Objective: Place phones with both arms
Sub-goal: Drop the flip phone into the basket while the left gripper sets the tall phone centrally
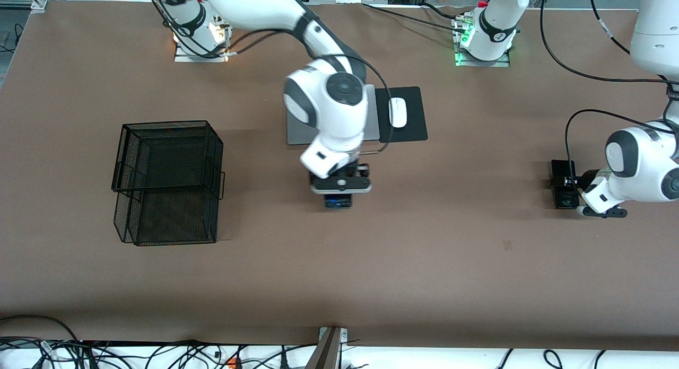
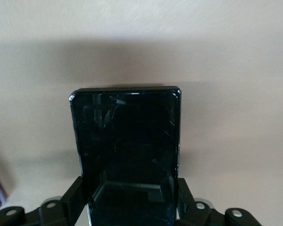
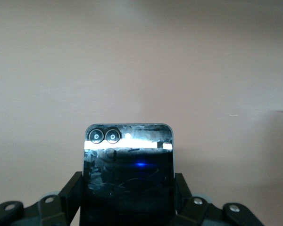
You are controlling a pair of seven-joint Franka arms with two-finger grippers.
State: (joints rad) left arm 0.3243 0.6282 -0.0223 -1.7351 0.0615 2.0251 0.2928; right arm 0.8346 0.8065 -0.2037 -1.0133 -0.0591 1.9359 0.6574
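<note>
- Right hand: at mid-counter, just nearer the front camera than the grey laptop; fingers closed on either edge of a dark, glossy phone, whose two camera circles and a small blue glint show in the right wrist view. Phone held well above the bare counter.
- Black wire basket: toward the right arm's end of the counter, well apart from both hands; the likely drop point, by judgement only.
- White mouse on a black pad: beside the laptop, no part of the task.
- Left hand: toward the left arm's end of the counter; fingers clamped on the long edges of a black phone, glass face up. Phone level and low over the counter.
- Third phone: not made out in any view.
- Step in hand, as judged: both phones gripped, right hand's carry already under way.
- Next move calls for: a straight lift by the left hand, grip kept firm on slick glass, hands kept apart if both head for the basket.
</note>
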